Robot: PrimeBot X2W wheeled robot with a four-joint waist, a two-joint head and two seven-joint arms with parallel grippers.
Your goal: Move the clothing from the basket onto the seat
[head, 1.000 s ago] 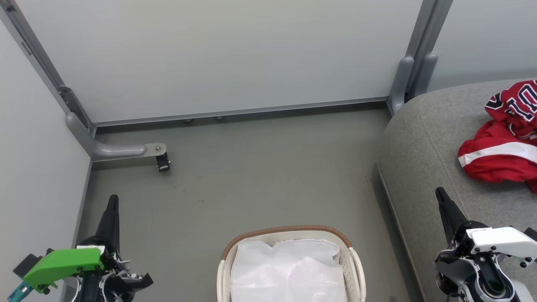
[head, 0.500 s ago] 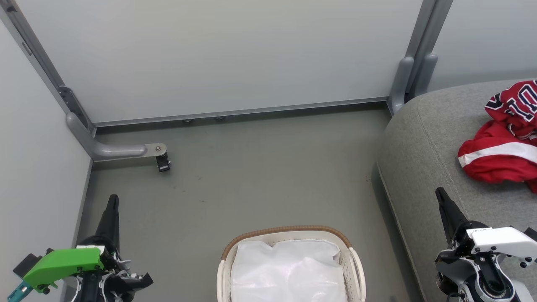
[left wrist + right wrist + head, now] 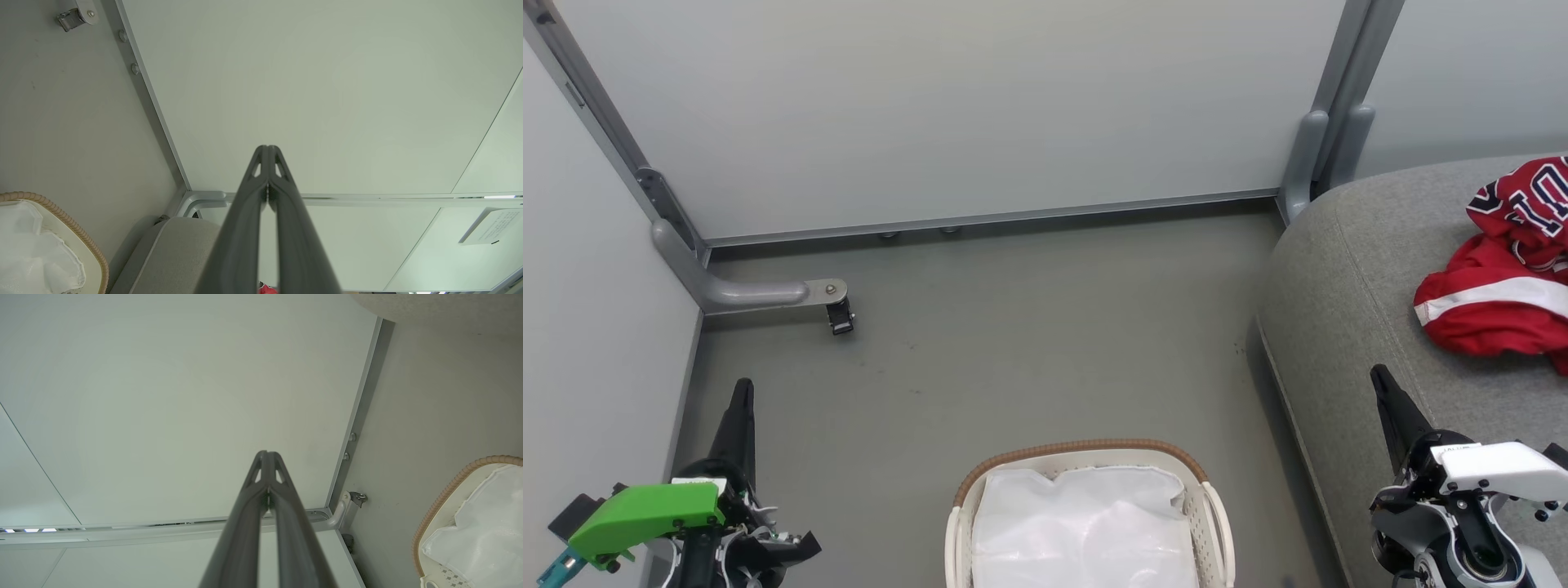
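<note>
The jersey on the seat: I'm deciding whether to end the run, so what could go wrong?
The jersey lies bunched on the seat and runs past the head view's right edge, so it may overhang unseen. The basket holds a white liner; another grab might lift that by mistake.

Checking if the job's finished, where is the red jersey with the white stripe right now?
In the head view the red striped jersey lies crumpled on the grey fabric sofa seat at the right edge, apart from the white perforated basket.

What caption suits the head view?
Red jersey lies on the grey seat; basket holds a white liner; left gripper and right gripper shut.
</note>
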